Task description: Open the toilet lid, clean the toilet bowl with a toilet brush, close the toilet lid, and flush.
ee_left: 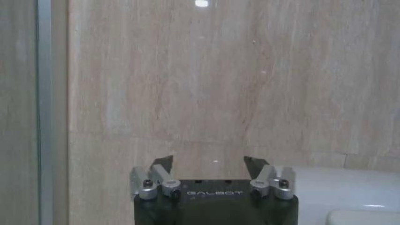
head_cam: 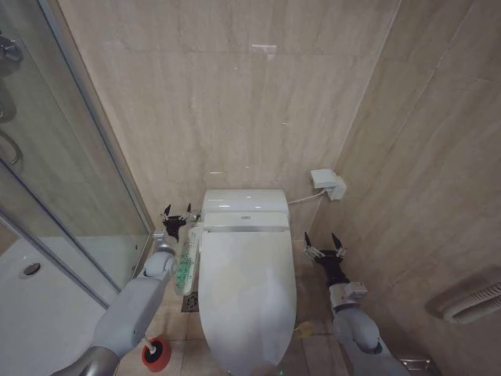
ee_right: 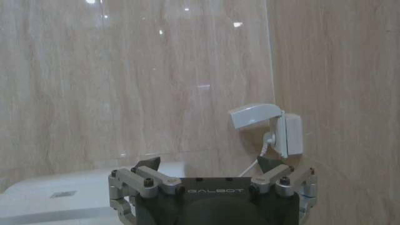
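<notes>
White glossy oval toilet lid (head_cam: 246, 294) lies shut between your grippers | long axis runs toward you | left gripper (head_cam: 177, 213) and right gripper (head_cam: 324, 244) both spread wide, empty, flanking it.

Toilet lid (head_cam: 249, 294) glossy white, probably plastic; wall tiles (head_cam: 235, 94) polished.

Beige tiled wall (head_cam: 235, 94), glass shower door (head_cam: 70, 157) left, white shower tray (head_cam: 39, 313), covered wall socket (head_cam: 329, 184) right, floor drain (head_cam: 190, 301).
</notes>
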